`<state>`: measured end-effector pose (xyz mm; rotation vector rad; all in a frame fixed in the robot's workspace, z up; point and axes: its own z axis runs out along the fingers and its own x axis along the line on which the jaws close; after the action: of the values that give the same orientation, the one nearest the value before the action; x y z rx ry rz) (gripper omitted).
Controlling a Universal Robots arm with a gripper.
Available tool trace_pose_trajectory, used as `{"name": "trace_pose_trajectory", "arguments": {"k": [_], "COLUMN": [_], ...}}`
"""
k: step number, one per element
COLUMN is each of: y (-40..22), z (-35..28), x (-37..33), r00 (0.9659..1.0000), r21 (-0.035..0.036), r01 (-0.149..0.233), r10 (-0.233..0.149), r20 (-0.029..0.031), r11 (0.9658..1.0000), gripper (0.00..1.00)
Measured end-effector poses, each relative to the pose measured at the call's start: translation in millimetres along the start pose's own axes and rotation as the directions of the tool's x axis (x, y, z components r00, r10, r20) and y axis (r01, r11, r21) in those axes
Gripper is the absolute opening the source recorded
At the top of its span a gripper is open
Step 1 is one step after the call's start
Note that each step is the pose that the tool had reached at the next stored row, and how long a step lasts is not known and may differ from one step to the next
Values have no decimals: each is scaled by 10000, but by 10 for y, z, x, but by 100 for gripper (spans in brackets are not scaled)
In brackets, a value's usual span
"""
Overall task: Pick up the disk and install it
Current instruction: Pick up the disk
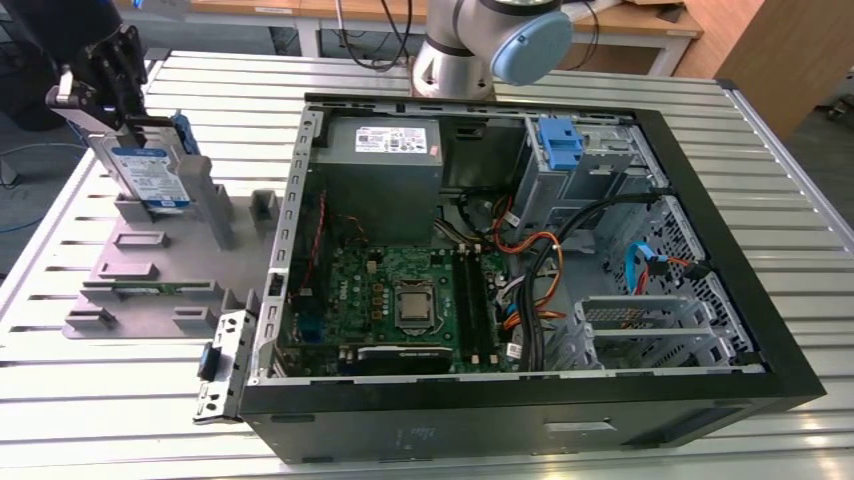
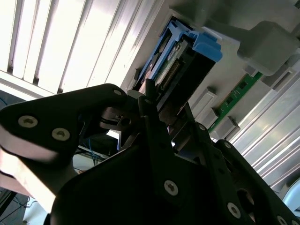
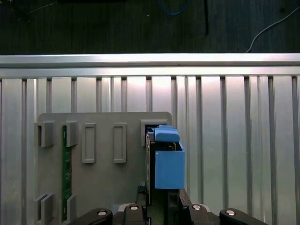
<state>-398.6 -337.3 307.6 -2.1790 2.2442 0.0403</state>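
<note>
Silver-grey disk (image 1: 144,172) in blue frame stands upright over the grey fixture plate (image 1: 154,290); claw (image 1: 118,128) clamped on disk's upper edge.

No print can be read. The disk (image 1: 144,175) bears a white and blue label (image 1: 150,185) whose lines are too small to tell. The power supply (image 1: 380,170) bears a white sticker (image 1: 388,138), likewise unreadable.

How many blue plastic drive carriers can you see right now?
1. It frames the disk standing in the grey fixture at the exterior view's left; the blue part in the computer case is a release latch. More may be hidden.
</note>
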Motion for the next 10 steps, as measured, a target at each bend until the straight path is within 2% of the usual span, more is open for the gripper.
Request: {"name": "trace_pose_trajectory", "arguments": {"k": [4, 10], "y": [1, 1], "z": [0, -84], "x": [1, -1], "r00": [10000, 10000], "r21": [3, 3], "r01": [0, 0], "r10": [0, 0], "r20": [2, 1], "r11": [10000, 10000], "gripper": [35, 35]}}
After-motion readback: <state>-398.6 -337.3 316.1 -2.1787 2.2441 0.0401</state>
